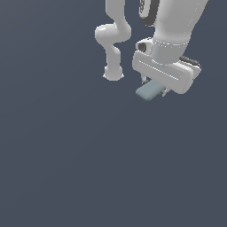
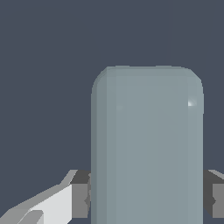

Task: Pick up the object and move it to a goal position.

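Observation:
The object is a pale grey-blue oblong block (image 1: 148,91) with rounded edges. It sits between the fingers of my white gripper (image 1: 154,88), below the wrist, in the upper right of the exterior view. In the wrist view the block (image 2: 146,144) fills the middle, with a dark finger pad (image 2: 81,194) pressed against one side and the other pad (image 2: 213,194) against the opposite side. The gripper (image 2: 146,194) is shut on the block. Whether the block touches the floor cannot be told.
The arm's white base and lower links (image 1: 113,40) stand at the exterior view's upper middle, left of the gripper. A plain dark grey-blue floor (image 1: 88,155) spreads around.

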`<state>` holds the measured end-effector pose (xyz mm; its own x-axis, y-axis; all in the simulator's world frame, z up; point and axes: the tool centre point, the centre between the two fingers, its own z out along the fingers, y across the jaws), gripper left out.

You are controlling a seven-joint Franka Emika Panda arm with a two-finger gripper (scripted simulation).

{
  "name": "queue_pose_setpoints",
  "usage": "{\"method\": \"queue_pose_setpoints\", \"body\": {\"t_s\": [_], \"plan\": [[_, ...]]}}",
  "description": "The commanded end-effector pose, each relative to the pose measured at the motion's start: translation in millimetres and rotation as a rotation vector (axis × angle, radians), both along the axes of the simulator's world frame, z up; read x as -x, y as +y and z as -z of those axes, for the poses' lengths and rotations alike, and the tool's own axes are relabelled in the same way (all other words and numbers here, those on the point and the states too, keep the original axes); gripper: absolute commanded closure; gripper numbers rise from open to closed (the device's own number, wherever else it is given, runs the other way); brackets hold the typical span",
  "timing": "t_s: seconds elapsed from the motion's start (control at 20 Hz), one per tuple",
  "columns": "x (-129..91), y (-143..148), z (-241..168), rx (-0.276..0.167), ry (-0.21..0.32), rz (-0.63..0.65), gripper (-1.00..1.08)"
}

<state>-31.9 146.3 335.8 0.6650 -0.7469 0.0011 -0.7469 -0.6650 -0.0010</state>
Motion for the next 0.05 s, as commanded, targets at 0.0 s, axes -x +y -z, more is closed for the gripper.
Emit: {"method": "queue_pose_setpoints", "body": {"t_s": [0.0], "plan": [[0.2,0.9,-1.3,0.0,0.001,0.001,1.08]]}}
